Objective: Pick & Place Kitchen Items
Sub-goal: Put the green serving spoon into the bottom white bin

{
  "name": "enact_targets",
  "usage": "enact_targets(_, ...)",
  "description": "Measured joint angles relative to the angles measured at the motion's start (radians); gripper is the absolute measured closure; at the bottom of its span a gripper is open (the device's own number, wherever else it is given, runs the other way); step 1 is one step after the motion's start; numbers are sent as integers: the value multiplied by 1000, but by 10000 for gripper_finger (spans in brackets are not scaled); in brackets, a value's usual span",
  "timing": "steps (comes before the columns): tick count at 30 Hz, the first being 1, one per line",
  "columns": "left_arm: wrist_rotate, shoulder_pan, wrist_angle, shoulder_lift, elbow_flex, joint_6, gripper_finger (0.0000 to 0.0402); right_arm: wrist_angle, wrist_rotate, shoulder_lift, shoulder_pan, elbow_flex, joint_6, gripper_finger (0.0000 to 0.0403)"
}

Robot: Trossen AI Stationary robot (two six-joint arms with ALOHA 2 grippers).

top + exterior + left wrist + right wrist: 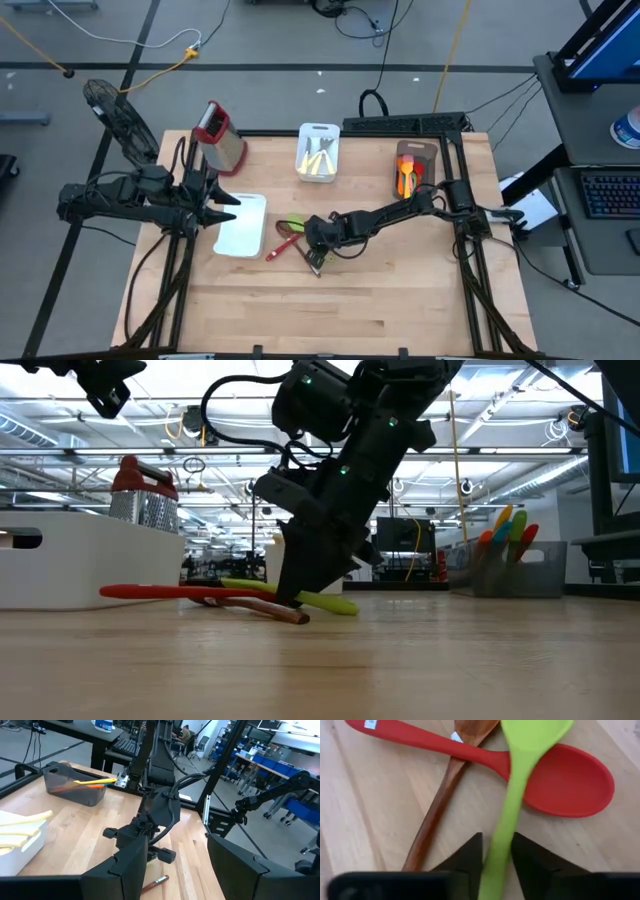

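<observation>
The right end effector [496, 862] is reaching down to the worktop [400, 290] near its middle, its two dark fingers [465, 857] sitting on either side of the handle of a lime green spoon [520, 775], closing on it; the handle is running straight up between the pads, so it looks gripped or all but gripped. The green spoon is smooth and matte like silicone, with a rounded bowl at the far end; it is lying across a red spoon [560, 780], also smooth silicone, with a broad oval bowl and a long tapering handle. A brown wooden spoon [440, 810] with visible grain is lying under the red handle, crossing it at an angle. All three are clustered in a small pile on the pale wood-plank worktop, just beside a white rectangular tray [243, 225].

The right arm is stretching in from the worktop's right edge, bent at the elbow and tipping its wrist steeply down over the pile; from table height it is leaning in at a slant with the fingertips at the surface.

The left end effector [228, 207] is waiting at the left side, held over the white tray's edge with its fingers partly open and holding nothing.

Further back, a steel box grater [220, 135] with a red top is standing upright; a white bin [319, 152] is holding pale utensils; a dark bin [412, 165] is holding orange and yellow ones.
</observation>
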Motion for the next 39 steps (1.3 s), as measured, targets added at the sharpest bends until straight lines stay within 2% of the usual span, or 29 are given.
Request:
enact_targets(4,0,0,0,0,0,-3,188,-29,2,1,8,-1,27,367)
enact_targets(10,-1,0,1,0,0,-31,188,-31,0,-12,10,-3,78,366)
enact_targets(22,-2,-1,4,1,0,-58,188,-23,-22,-133,16,-9,76,366)
enact_targets(28,-3,0,4,1,0,-64,188,-12,-11,-152,13,-8,77,366)
enact_targets(33,-3,0,4,1,0,-93,188,81,-28,-154,11,-7,77,366)
enact_targets(39,-2,0,4,1,0,-130,188,277,-41,-154,-2,-5,96,366)
